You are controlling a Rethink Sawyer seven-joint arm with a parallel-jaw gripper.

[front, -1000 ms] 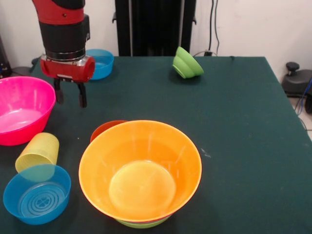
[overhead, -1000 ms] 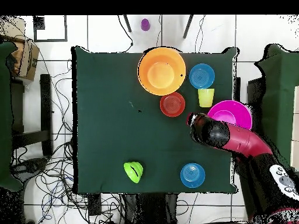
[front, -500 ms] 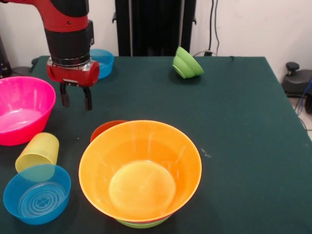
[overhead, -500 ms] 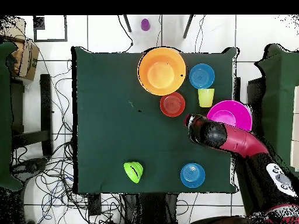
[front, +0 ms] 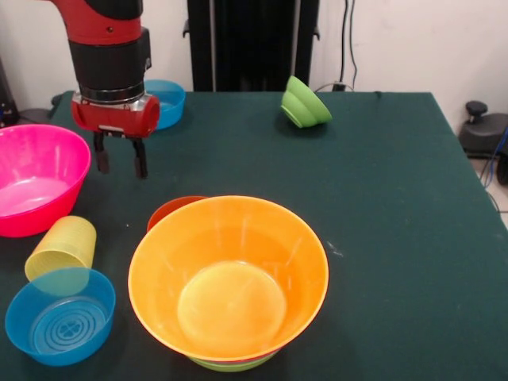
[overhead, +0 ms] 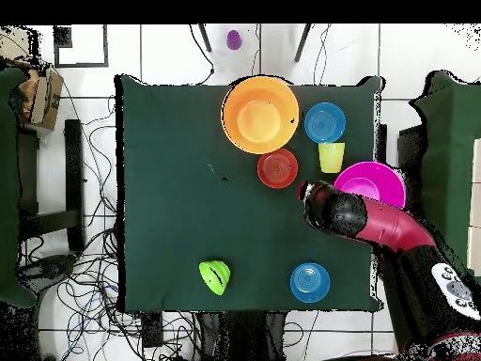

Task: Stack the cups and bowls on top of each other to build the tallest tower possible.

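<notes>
Dark green table (front: 397,206). Red and black arm (overhead: 395,230) above its edge, reaching in beside the pink bowl (front: 36,186); shown whole only from overhead, which hides the fingers under the wrist. Tower (front: 228,278) topped by the wide orange bowl (overhead: 260,114), a green rim peeping from under it in the front view alone; from above, just one orange disc. Pink bowl well to one side of the tower, upright. Red-orange bowl (overhead: 277,168) touching the tower's rim, half hidden behind it from the front, fully seen from overhead. Two blue bowls: one (front: 59,316) just beside the tower, the other (front: 163,103) well apart. Green bowl (front: 304,103) tilted on its side, far from the tower. Yellow cup (front: 62,248) between pink bowl and near blue bowl. Gripper (front: 120,163) hanging clear of the table, fingers spread, empty.
</notes>
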